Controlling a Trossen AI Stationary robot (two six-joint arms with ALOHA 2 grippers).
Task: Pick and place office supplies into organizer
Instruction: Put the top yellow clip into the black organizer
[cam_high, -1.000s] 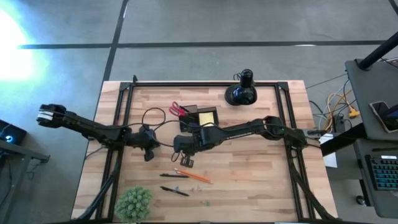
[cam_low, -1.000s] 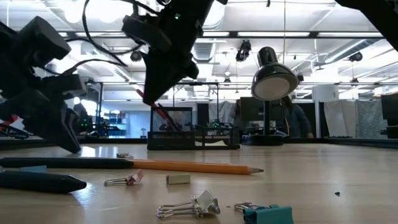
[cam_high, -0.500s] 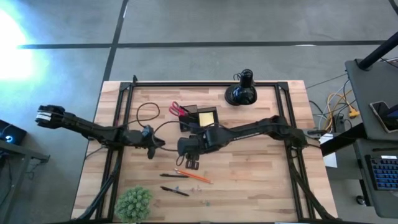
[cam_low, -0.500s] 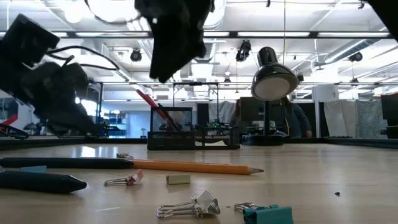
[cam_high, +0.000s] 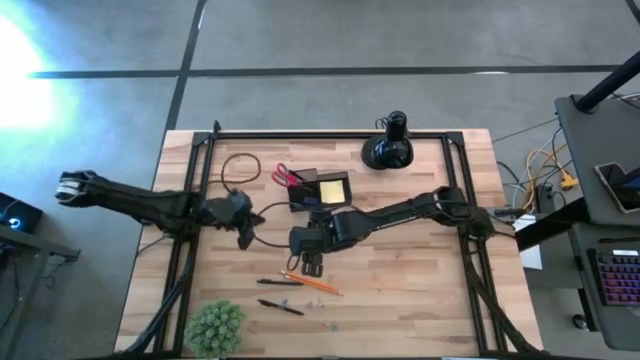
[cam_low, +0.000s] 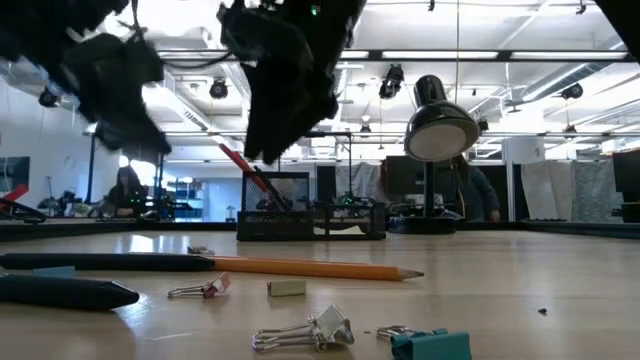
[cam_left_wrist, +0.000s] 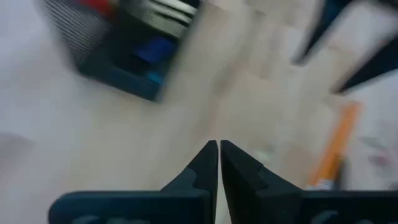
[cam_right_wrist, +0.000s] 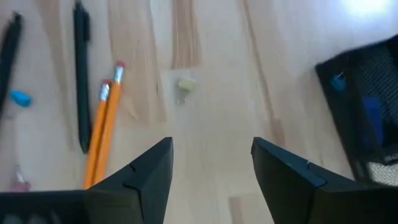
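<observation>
We take the organizer (cam_high: 322, 190) as our landmark: it sits on the desk (cam_high: 400, 290) toward the far edge, with the red-handled scissors (cam_high: 286, 177) standing in its left end and a yellow sticky-note pad (cam_high: 334, 187) in it. Our right tool (cam_high: 309, 265) hangs above the desk just in front of the organizer, its 2 fingers (cam_right_wrist: 146, 171) spread apart with nothing between them. Our left tool (cam_high: 245, 236) is up off the desk to the left of the organizer, its fingers (cam_left_wrist: 202, 165) pressed together and empty. Farther in front of the organizer, past the right tool, we see 2 orange pencils (cam_right_wrist: 106, 127) lying side by side, with 2 black pens (cam_high: 280, 306) near them. A tiny blue piece (cam_right_wrist: 20, 98) rests beside the pens. A small pale eraser-like bit (cam_right_wrist: 185, 84) lies on the wood between the pencils and the organizer.
</observation>
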